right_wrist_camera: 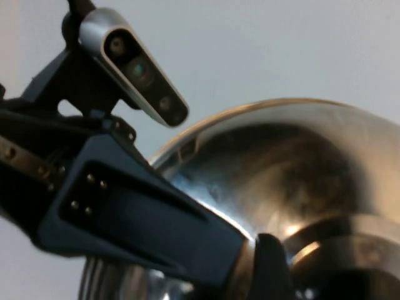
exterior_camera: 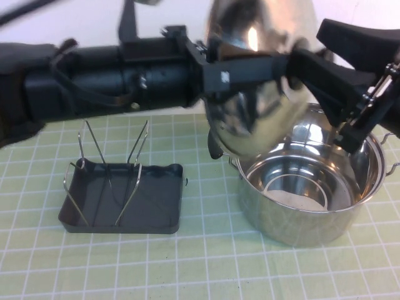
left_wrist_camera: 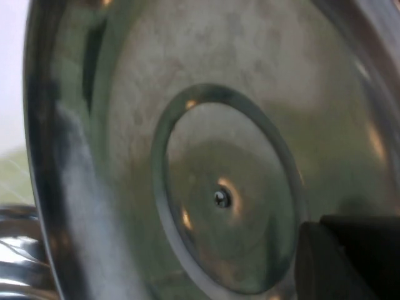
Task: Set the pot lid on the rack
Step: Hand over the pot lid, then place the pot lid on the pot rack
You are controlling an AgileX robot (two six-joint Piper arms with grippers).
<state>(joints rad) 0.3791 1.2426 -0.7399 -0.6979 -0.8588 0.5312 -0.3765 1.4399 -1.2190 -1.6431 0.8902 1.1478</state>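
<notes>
The pot lid is held in the air on its edge, above the left part of the pot. My left gripper reaches in from the left and is shut on the lid, one finger on the underside and one across the domed top. My right gripper comes from the right and is open near the black knob. The rack, a dark grey tray with wire prongs, stands empty at the lower left.
The deep steel pot stands open on the green grid mat, under and right of the lid. The left arm's black body spans the view above the rack. The pot's right handle shows at the right edge.
</notes>
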